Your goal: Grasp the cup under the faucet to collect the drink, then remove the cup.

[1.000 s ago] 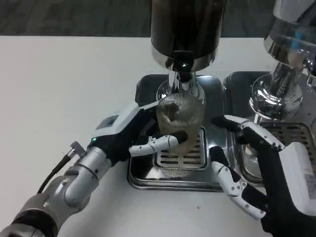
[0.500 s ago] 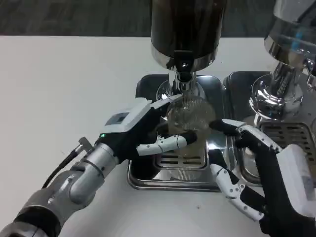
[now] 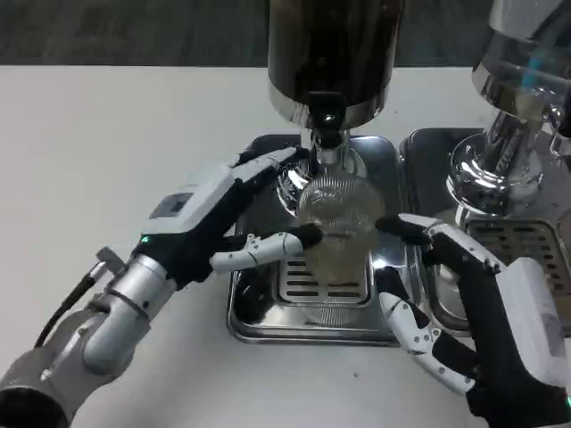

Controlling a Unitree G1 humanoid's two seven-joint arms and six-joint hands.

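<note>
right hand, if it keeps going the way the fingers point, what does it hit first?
Probably the cup. The right hand has its upper fingers aimed left at the glass under the faucet, with a small gap left. Depth is unclear from one view.

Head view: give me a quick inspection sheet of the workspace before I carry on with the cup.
Surface: white table, bare where it shows.
Job's things: clear ribbed cup stands on the metal drip tray right under the faucet of the dark dispenser; how full it is cannot be told.
Clutter: nothing seen.
Hands: left hand has fingers on the cup's left side; right hand is spread beside the tray, holding nothing.
Cables: one black cable runs along the left forearm.
Surroundings: a second shiny dispenser on its own tray at right; dark floor beyond the table.
</note>
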